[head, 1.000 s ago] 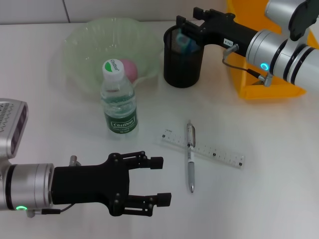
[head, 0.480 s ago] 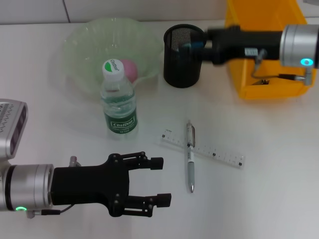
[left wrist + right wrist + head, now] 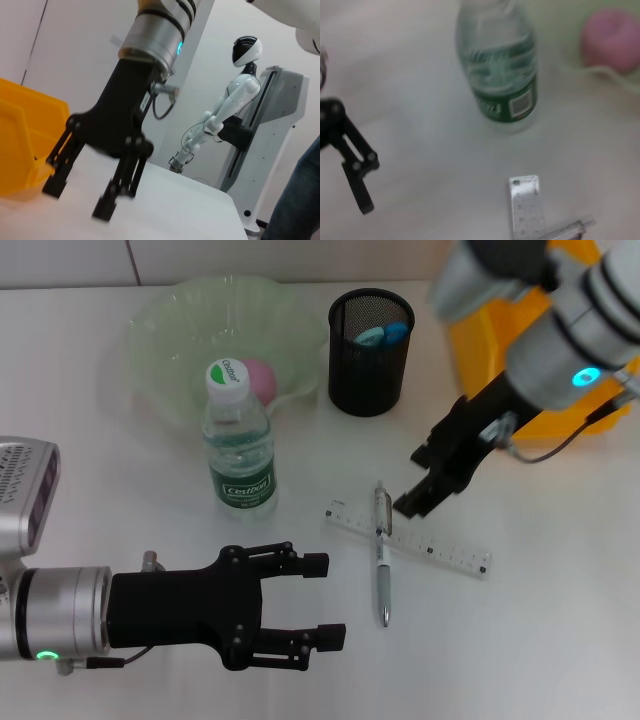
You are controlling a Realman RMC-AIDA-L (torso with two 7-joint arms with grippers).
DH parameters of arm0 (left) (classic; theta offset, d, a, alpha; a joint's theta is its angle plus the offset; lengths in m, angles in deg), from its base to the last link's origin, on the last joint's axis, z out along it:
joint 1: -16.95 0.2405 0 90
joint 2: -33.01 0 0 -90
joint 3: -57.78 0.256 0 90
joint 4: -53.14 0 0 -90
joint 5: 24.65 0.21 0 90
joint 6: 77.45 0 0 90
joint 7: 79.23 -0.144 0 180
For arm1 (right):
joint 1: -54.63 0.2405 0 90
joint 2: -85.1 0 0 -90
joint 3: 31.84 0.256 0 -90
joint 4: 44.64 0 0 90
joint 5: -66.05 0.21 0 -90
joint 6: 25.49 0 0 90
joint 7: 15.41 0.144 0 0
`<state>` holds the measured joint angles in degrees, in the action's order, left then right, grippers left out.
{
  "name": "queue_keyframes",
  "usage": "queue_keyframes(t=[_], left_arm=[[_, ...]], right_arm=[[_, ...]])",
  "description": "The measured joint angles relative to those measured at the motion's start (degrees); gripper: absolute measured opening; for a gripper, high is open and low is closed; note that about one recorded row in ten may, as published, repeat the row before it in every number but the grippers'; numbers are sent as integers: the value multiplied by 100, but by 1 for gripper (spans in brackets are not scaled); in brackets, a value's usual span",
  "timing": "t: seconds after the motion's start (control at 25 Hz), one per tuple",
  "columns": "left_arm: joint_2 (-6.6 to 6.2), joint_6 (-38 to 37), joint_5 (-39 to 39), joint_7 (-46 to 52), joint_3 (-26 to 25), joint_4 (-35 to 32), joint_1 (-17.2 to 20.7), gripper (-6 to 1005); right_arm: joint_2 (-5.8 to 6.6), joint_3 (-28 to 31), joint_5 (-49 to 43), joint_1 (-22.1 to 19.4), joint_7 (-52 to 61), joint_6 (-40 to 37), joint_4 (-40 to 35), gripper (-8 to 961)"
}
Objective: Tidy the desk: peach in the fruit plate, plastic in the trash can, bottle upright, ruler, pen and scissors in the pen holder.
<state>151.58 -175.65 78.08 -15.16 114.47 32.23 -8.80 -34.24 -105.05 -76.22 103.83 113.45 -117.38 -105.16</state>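
- The ruler [image 3: 407, 539] lies flat on the surface [image 3: 560, 620], long axis slanting from near the bottle [image 3: 239, 440] down toward the right.
- The pen [image 3: 382, 552] crosses over it, tip toward the robot.
- Right claw [image 3: 425, 480], fingers parted and empty, hangs just above the ruler.
- Left claw [image 3: 320, 601] rests released nearby.

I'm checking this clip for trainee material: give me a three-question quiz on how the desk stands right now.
1. True or false: the bottle stands upright.
2. What lies across the ruler? A) scissors B) pen C) peach
3. Which gripper hangs over the ruler?

Key: 1 true. 2 B. 3 the right gripper; the left gripper sits open, low and near the desk's front.
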Motion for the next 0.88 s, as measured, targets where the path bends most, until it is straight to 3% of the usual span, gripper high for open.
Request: queue_keyframes(t=[0.16,0.32,0.88], left_arm=[[0,3,23,-9,32,1,0,829],[-4,3,73,-16,80,0,1,829],[-16,71,143,-66,132,0,52,829]], right_arm=[[-26,-788,33,77,115,507,265,726],[-35,-1307,306,149,159,1055,664,726],[-46,-2023,881,383,78,2058,1479,725]])
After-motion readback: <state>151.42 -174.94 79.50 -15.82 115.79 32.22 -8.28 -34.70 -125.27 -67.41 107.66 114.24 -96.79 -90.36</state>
